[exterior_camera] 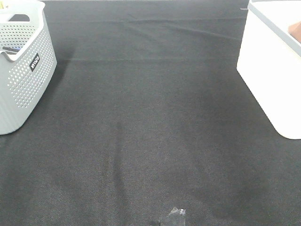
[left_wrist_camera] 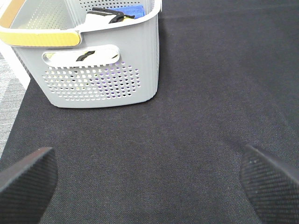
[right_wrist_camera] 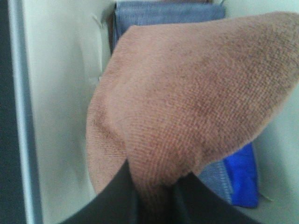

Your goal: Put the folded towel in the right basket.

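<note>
Right gripper (right_wrist_camera: 149, 192) pinches pink towel (right_wrist_camera: 196, 102) over white basket (right_wrist_camera: 60, 116), far-right desk corner, apparently above blue towels (right_wrist_camera: 240, 179) (blurry). Left gripper (left_wrist_camera: 149, 183) spread, near grey basket (left_wrist_camera: 103, 79), far-left corner.

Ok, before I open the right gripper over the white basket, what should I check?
1. Grip: right gripper pinches pink-brown terry towel: ok.
2. Position: towel over the white plastic basket interior: ok.
3. Landing spot: grey-blue cloth and bright blue cloth lie below; room left: cannot tell.
4. Fold: towel neat: cannot tell.
5. Other arm: left gripper open, apart from grey perforated basket: ok.
</note>
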